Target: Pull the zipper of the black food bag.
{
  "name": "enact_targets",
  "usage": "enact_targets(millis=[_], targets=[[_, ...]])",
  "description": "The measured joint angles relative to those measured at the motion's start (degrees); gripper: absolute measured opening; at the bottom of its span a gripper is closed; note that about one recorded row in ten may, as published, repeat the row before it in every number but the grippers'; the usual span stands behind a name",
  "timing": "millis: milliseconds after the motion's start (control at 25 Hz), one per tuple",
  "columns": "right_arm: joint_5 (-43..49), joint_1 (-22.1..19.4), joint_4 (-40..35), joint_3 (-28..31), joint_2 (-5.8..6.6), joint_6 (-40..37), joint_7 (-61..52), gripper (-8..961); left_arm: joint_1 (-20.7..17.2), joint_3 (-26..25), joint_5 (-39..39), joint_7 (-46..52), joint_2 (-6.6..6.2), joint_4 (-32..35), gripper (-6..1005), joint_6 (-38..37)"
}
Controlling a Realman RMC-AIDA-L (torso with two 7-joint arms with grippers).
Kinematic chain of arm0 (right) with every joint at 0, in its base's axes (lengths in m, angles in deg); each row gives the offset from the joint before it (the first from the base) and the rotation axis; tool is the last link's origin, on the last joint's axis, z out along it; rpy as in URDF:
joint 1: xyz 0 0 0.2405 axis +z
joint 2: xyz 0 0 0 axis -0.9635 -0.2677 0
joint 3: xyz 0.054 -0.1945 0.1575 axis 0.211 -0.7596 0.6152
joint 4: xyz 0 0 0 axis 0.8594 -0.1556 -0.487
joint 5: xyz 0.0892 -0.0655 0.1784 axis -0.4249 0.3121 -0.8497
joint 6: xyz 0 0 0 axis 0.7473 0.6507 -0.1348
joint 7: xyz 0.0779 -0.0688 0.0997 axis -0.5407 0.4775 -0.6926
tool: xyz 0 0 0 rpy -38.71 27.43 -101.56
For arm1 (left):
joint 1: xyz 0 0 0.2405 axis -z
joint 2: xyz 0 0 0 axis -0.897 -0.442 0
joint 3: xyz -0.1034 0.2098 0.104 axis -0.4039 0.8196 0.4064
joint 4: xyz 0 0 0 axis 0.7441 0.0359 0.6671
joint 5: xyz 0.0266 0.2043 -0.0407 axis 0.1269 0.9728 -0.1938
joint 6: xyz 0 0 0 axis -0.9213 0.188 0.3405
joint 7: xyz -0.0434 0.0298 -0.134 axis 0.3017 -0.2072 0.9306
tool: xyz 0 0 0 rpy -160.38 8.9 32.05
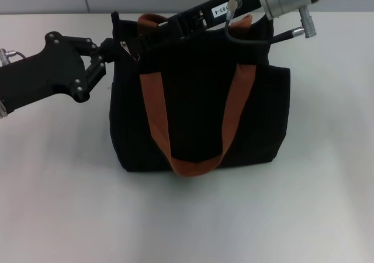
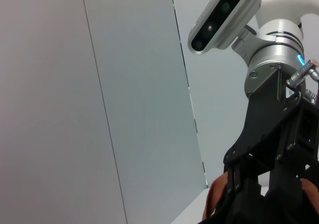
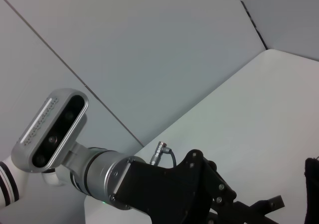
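Zipper: a small silver pull tab (image 1: 130, 51) showed only in the head view, at the bag's top corner on the robot's left, hanging slantwise just off the left gripper's tips.
Bag: the black bag (image 1: 198, 108) stood upright on the table, mid-scene, with one orange strap (image 1: 193, 158) looping down its near face and a second strap's ends poking up at the top edge.
Left gripper: in the head view the left gripper (image 1: 110, 51) reached in from the left to the bag's upper corner, its fingers drawn narrow at the fabric by the tab; whether they pinched the tab or the cloth could not be told.
Right gripper: the right arm (image 1: 234, 9) lay across the bag's top from the right; its tips were hidden behind the bag's top edge, so their state could not be told.
Left wrist view: showed the other arm's black linkage (image 2: 274, 149) and a bit of orange strap (image 2: 215, 196), not the tab.
Right wrist view: showed the left arm's body (image 3: 164, 189) and a black sliver of bag (image 3: 312, 189).
Table: white table (image 1: 187, 216), grey wall behind.
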Motion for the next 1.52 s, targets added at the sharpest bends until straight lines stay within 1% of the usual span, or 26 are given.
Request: enact_targets(millis=[320,600,1160,1520], targets=[[0.17,0.11,0.01,-0.03,-0.03,0.06,0.00,353,0.23,-0.04,0.00,0.36,-0.56,-0.03,31,0.00],[0.83,0.35,0.02,-0.10,-0.06,0.71,0.04,315,0.32,-0.09,0.00,0.43,-0.58,0.04,31,0.00],[0.83,1.10,0.13,-1.43,-0.37,0.85,0.01,297,0.35,-0.09,0.00,0.45,-0.58,0.07,31,0.04],[0.83,1.15,0.16,-2.04,-0.39,2.35,0.00,286,0.32,-0.09,-0.02,0.45,-0.58,0.10,31,-0.07]])
